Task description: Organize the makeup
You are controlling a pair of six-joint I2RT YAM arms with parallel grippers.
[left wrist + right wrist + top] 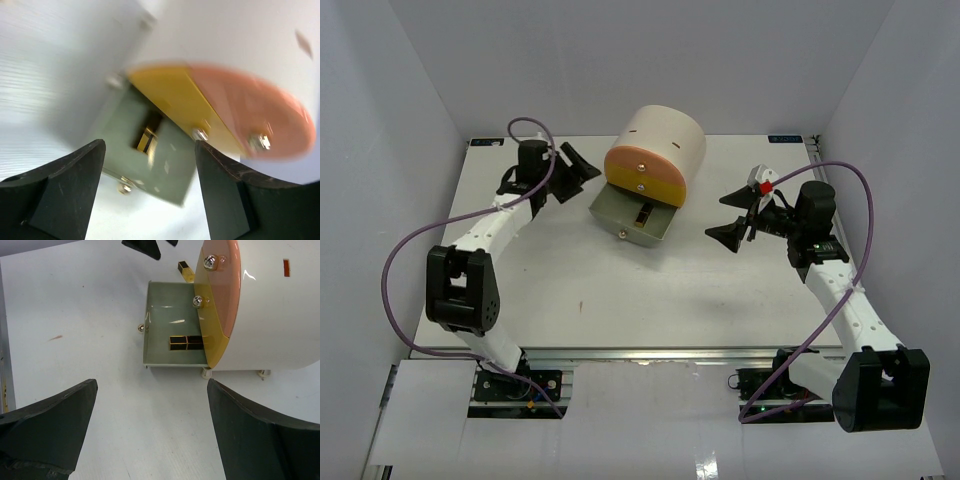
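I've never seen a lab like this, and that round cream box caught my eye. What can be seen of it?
The drawer unit is a rounded cream body, plastic-looking, on small feet at the middle back of the table. Its front has an orange panel on top, a yellow panel below and a green drawer at the bottom, pulled open. Each bears a small shiny knob. A black-and-gold lipstick tube lies inside the drawer.

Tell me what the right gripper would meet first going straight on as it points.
The right gripper would probably meet the pulled-out green drawer first; only bare table lies between. Depth is unclear.
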